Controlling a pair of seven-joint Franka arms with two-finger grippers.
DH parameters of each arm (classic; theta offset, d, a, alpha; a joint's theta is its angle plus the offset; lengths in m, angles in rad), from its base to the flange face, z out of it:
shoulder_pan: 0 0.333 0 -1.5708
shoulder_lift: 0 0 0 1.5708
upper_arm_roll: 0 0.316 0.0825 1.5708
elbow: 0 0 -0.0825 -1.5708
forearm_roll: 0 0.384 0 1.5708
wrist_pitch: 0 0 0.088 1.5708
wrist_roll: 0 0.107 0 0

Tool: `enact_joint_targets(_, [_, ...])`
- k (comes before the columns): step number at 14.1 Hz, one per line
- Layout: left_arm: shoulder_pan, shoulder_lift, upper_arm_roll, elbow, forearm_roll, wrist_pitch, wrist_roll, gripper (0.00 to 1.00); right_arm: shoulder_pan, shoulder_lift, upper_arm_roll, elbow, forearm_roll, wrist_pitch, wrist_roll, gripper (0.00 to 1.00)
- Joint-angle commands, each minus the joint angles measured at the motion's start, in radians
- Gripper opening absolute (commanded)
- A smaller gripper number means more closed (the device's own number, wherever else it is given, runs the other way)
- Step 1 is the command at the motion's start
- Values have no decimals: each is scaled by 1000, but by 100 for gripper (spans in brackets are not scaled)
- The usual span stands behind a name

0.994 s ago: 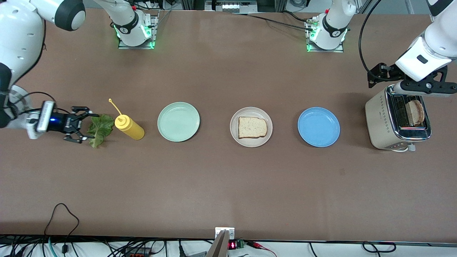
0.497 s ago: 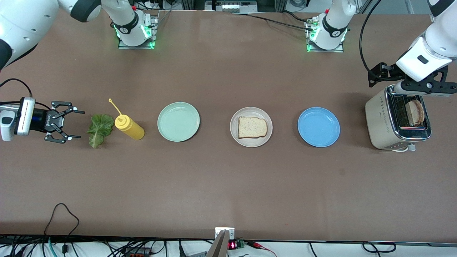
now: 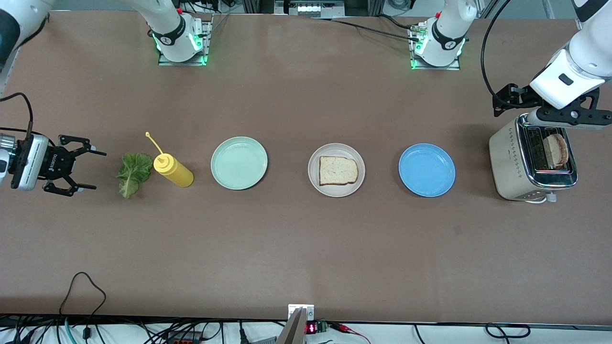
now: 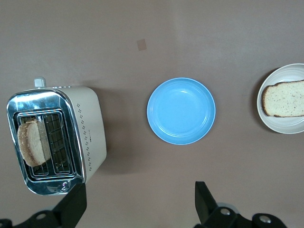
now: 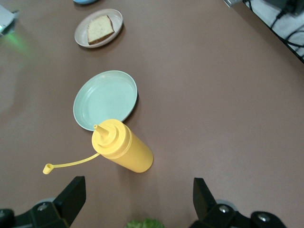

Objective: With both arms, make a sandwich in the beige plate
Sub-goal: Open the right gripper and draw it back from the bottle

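Three plates in a row: mint (image 3: 239, 163), beige plate (image 3: 336, 170) bearing one bread slice (image 3: 338, 170), blue (image 3: 427, 170). One lettuce leaf (image 3: 133, 173) lies beside the released right claw (image 3: 82, 169). Left claw (image 4: 137, 204), spread wide, hangs over one toaster (image 3: 531, 165) holding a second slice (image 3: 557, 150).

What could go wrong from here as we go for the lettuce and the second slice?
1. The yellow bottle stands right beside the lettuce; the open right hand, coming in from the table's end, could knock it over toward the green plate.
2. The slice sticks up out of the toaster, but the open left hand above might pinch poorly or tip the toaster.
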Motion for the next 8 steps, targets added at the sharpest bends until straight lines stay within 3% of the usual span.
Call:
enact_joint_targets(1, [-4, 10, 1, 29, -7, -24, -9, 100, -91, -104, 166, -21, -162, 115, 110, 100])
enact_joint_targets(4, [-4, 10, 1, 29, -7, -24, -9, 100, -133, -148, 272, -22, -340, 184, 306, 100])
enact_joint_targets(8, [-4, 10, 1, 29, -7, -24, -9, 100, -156, -153, 365, -58, -522, 298, 610, 100])
